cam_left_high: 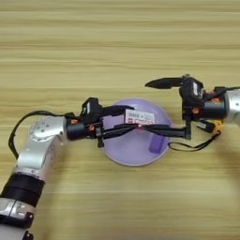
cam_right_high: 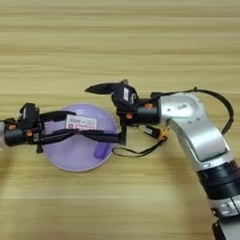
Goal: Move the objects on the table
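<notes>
A white red-labelled flat box [cam_left_high: 139,117] lies over a lilac plate [cam_left_high: 126,152], and the two fingers of my left gripper [cam_left_high: 133,118] close on its left end from above and below. A purple bar [cam_left_high: 157,144] lies on the plate's right side. My right gripper [cam_left_high: 145,106] is wide open: one finger points left above the plate's far rim and the other reaches low across the plate next to the bar. A yellow-black tape measure [cam_left_high: 214,125] sits partly hidden under the right wrist, its black cord [cam_left_high: 192,147] looping toward the plate. A small red patch shows at the box's lower edge.
The light wooden table [cam_left_high: 117,47] stretches wide behind and in front of the plate. My left forearm [cam_left_high: 42,140] comes in from the lower left, and the right arm [cam_right_high: 201,136] from the lower right.
</notes>
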Motion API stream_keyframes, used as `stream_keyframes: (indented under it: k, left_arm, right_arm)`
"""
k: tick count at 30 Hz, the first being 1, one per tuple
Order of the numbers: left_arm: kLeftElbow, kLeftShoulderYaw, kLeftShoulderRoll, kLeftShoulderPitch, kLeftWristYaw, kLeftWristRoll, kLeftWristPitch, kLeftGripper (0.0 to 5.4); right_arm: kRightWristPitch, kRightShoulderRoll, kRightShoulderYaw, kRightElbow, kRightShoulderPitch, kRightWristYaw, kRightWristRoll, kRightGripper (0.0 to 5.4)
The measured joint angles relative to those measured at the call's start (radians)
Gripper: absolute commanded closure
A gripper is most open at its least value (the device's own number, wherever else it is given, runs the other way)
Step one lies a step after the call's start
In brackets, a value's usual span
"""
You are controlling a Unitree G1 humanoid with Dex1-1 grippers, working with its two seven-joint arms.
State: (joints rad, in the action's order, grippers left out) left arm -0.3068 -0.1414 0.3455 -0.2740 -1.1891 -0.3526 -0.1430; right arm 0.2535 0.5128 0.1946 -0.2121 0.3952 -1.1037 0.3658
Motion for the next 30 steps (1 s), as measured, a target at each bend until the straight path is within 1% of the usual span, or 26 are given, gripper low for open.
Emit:
stream_keyframes:
  k: [3,8,13,18,20,21,22,25,27,30]
  left_arm:
    - [-0.063,0.015,-0.011,-0.001,0.054,0.035,-0.027,3.31]
    - [-0.147,0.048,-0.031,-0.01,0.154,0.067,-0.062,3.31]
    - [-0.21,0.063,-0.039,-0.014,0.207,0.083,-0.081,3.31]
    - [-0.231,0.06,-0.037,-0.013,0.231,0.12,-0.109,3.31]
    - [-0.245,0.049,-0.029,-0.008,0.236,0.155,-0.14,3.31]
    - [-0.248,0.043,-0.025,-0.002,0.233,0.159,-0.146,3.31]
    - [-0.252,0.038,-0.021,0.004,0.227,0.171,-0.151,3.02]
    - [-0.251,0.026,-0.012,0.01,0.208,0.184,-0.169,2.68]
    - [-0.24,0.011,-0.011,0.029,0.176,0.187,-0.178,2.51]
    - [-0.226,0.01,-0.011,0.041,0.157,0.185,-0.183,2.27]
  right_arm:
    - [0.004,-0.001,-0.021,0.0,0.0,0.015,0.019,0.0]
    - [0.006,-0.005,-0.051,0.001,-0.002,0.053,0.025,0.0]
    - [0.0,-0.012,-0.081,0.014,-0.013,0.073,0.038,0.0]
    - [-0.002,-0.016,-0.095,0.024,-0.016,0.092,0.046,0.0]
    - [-0.005,-0.016,-0.101,0.03,-0.023,0.093,0.046,0.0]
    - [-0.006,-0.016,-0.101,0.032,-0.027,0.093,0.046,0.0]
    - [-0.006,-0.016,-0.101,0.034,-0.029,0.093,0.046,0.0]
    - [-0.008,-0.017,-0.104,0.034,-0.029,0.094,0.046,0.0]
    - [-0.009,-0.017,-0.106,0.036,-0.029,0.094,0.046,0.0]
    - [-0.015,-0.017,-0.107,0.039,-0.029,0.094,0.046,0.0]
